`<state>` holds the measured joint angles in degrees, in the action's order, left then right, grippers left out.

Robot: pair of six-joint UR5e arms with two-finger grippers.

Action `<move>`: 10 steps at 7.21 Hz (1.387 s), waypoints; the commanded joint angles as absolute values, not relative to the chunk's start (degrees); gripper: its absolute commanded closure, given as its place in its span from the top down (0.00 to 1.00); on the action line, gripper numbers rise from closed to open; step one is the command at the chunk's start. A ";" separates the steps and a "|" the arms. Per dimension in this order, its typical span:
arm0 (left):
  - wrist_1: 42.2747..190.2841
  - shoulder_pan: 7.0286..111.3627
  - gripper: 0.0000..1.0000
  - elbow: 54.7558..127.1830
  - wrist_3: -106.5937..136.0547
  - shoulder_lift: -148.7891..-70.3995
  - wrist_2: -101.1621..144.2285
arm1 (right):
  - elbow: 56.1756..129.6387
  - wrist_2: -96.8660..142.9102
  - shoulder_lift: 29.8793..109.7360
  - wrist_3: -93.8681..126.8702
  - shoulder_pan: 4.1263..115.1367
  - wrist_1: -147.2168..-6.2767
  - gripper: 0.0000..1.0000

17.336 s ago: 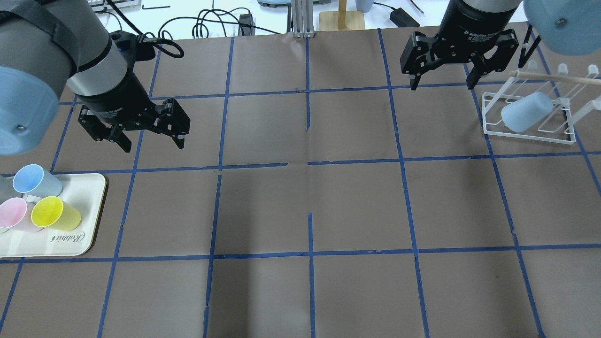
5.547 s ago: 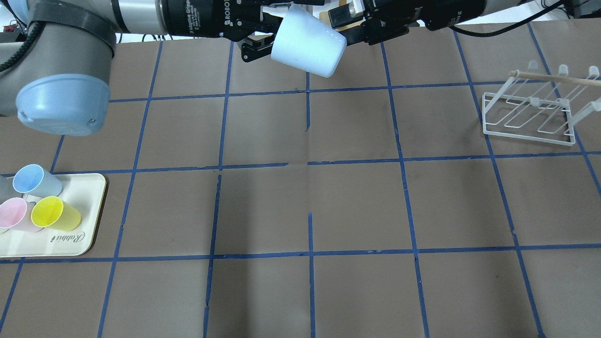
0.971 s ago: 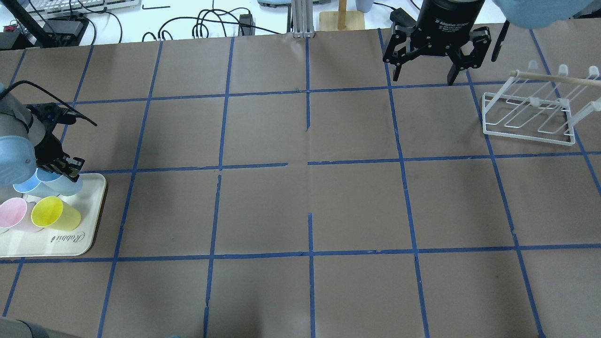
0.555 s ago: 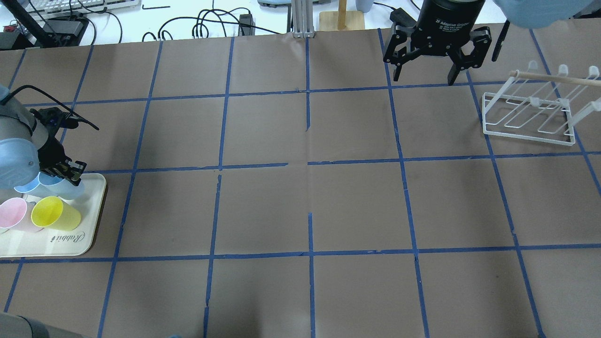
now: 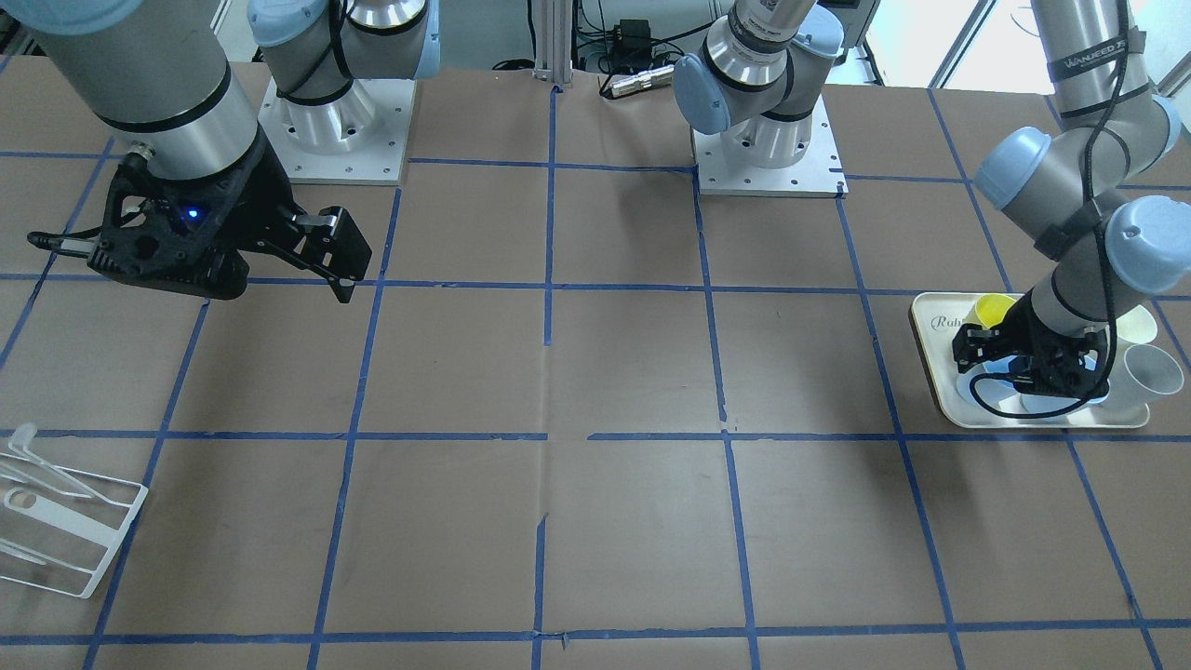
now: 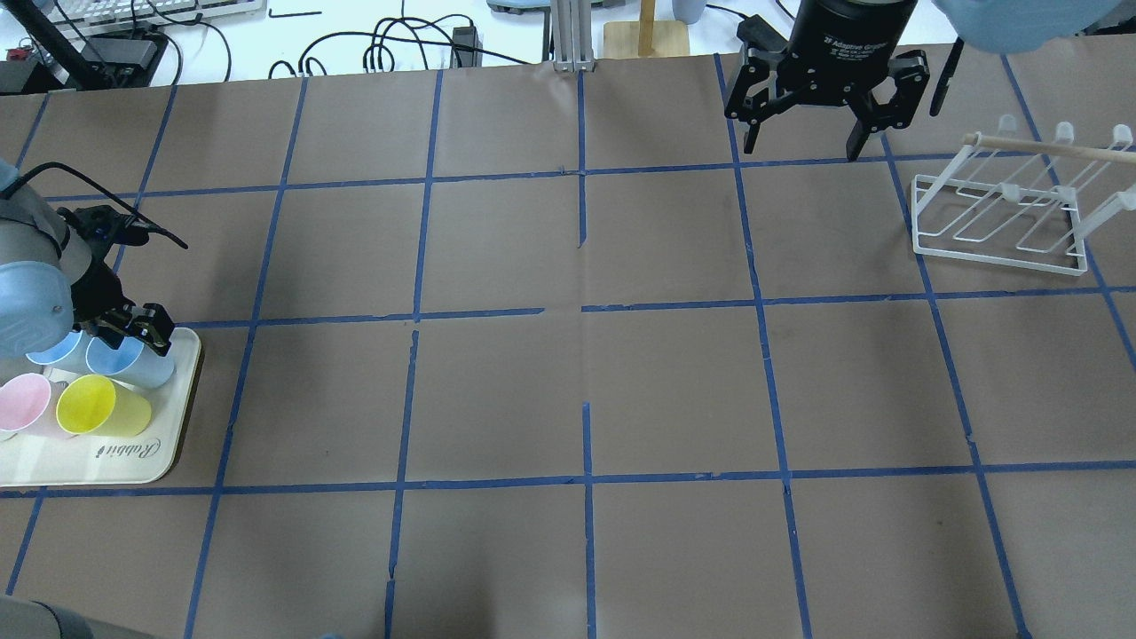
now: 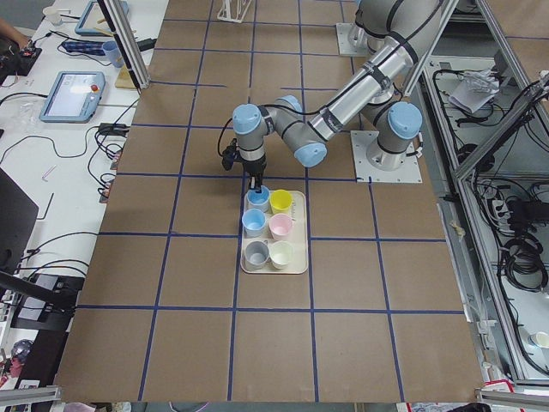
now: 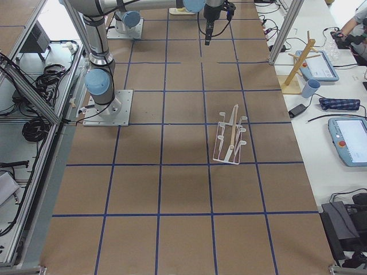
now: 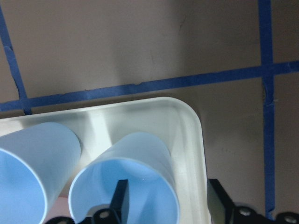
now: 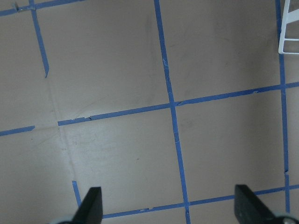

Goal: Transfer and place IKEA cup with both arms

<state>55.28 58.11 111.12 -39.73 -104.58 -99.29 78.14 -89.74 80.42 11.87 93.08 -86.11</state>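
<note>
The IKEA cup (image 6: 133, 362), pale icy-blue outside and sky-blue inside, stands upright in the far right corner of the cream tray (image 6: 133, 461). In the left wrist view the cup (image 9: 140, 163) sits next to a more saturated sky-blue cup (image 9: 32, 158). My left gripper (image 6: 138, 335) is open at the cup's rim. One finger (image 9: 120, 200) is inside the cup and the other is outside it, with a wide gap around the wall. My right gripper (image 6: 803, 146) is open and empty, high over the far right of the table.
The tray also holds a sky-blue cup (image 6: 49, 351), a yellow cup (image 6: 89, 404), a pink cup (image 6: 25, 401), a grey cup (image 7: 256, 252) and a whitish one. A white wire rack (image 6: 1003, 213) stands at the far right, near the right gripper.
The left gripper has come down to the tray and is opening at the cup. The cup's mouth now shows more beside the sky-blue cup. The right arm has not moved.
</note>
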 commanded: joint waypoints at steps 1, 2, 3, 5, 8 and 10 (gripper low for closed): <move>58.79 58.97 1.00 108.91 -39.90 -102.49 -99.32 | 78.05 -89.74 80.42 11.87 92.99 -86.13 1.00; 62.45 59.93 1.00 106.81 -39.90 -101.44 -98.79 | 78.05 -89.74 80.42 11.87 92.99 -86.13 1.00; 67.71 62.20 1.00 102.96 -39.12 -100.21 -96.87 | 78.05 -89.74 80.42 11.87 92.99 -86.13 1.00; 83.77 69.66 1.00 94.43 -25.92 -97.75 -95.11 | 78.05 -89.74 80.42 11.78 92.90 -86.13 1.00; 93.57 80.65 1.00 88.61 -16.73 -92.12 -88.97 | 78.05 -89.74 80.42 11.78 92.90 -86.13 1.00; 97.46 86.54 1.00 87.89 -9.60 -89.92 -89.12 | 78.05 -89.82 80.42 11.69 92.90 -86.13 1.00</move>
